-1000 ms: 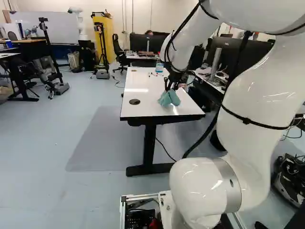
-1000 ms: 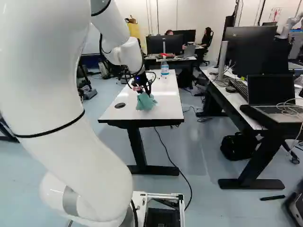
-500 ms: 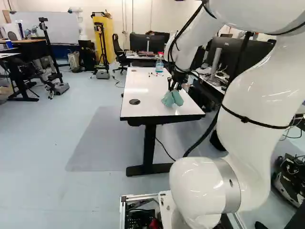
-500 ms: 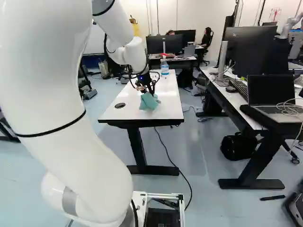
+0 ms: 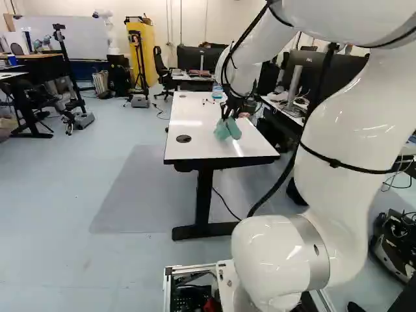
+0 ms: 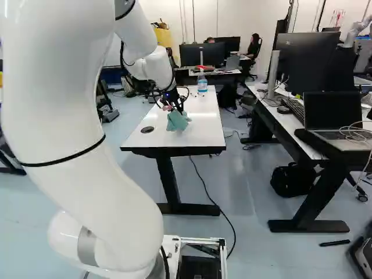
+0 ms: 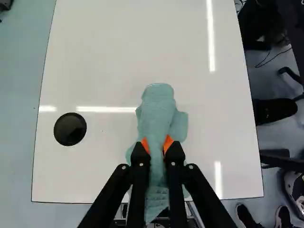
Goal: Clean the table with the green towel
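Green towel: clamped in gripper, w/ both fingers closed on the cloth and orange pads pressing from two sides. Pos.: over the near part of white table, loose folds spread ahead of the fingertips.

Change vs. prev. frames: between 1.0 s and 0.5 s ago, arm carries towel toward the table's right side; now it is back toward the left side and somewhat farther from the near edge. Towel travels w/ gripper; grip is unchanged. Base: no movement. Table, black disc and bottle hold pos.

Meaning for task: the reversal is consistent w/ a back-and-forth wiping stroke, i.e. cleaning is probably in progress. Contact betw. cloth and tabletop cannot be confirmed; nor can the area already wiped.

Next (est.): continue overlapping strokes, moving away from the near edge, w/ light, even downward pressure. Caution: if held too high, the soft cloth may only brush the surface; if too low, fingertips may scrape it. Keep clear of bottle and small dark items near the far end.
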Robot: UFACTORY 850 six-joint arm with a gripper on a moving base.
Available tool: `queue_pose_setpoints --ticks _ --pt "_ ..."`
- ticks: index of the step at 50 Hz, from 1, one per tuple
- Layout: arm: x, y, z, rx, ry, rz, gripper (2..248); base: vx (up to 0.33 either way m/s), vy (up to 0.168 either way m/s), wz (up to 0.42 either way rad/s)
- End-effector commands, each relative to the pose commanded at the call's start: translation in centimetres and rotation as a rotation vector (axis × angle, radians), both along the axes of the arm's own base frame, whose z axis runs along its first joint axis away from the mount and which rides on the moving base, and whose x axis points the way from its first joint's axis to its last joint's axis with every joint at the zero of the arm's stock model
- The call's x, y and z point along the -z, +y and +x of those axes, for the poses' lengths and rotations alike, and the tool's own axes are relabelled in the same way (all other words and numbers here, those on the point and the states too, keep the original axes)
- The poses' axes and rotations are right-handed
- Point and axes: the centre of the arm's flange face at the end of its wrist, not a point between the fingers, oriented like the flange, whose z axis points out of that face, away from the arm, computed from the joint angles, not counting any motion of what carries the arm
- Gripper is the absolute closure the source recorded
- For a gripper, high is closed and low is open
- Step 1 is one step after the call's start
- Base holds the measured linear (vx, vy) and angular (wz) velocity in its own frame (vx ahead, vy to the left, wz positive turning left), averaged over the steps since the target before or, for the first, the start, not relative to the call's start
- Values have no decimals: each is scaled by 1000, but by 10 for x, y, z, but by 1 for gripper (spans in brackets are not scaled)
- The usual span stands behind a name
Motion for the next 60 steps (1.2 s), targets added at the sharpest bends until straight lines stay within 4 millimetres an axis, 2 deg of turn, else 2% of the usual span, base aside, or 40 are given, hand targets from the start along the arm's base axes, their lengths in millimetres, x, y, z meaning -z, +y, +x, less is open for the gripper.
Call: queue_pose_setpoints --ticks 8,20,36,60 --pt "8 13 14 -25 -24 0 203 0 0 0" --pt "20 23 20 -44 -56 1 203 0 0 0" --pt "34 24 18 -48 -119 2 203 0 0 0" --pt "55 36 2 -73 -198 6 203 0 0 0"
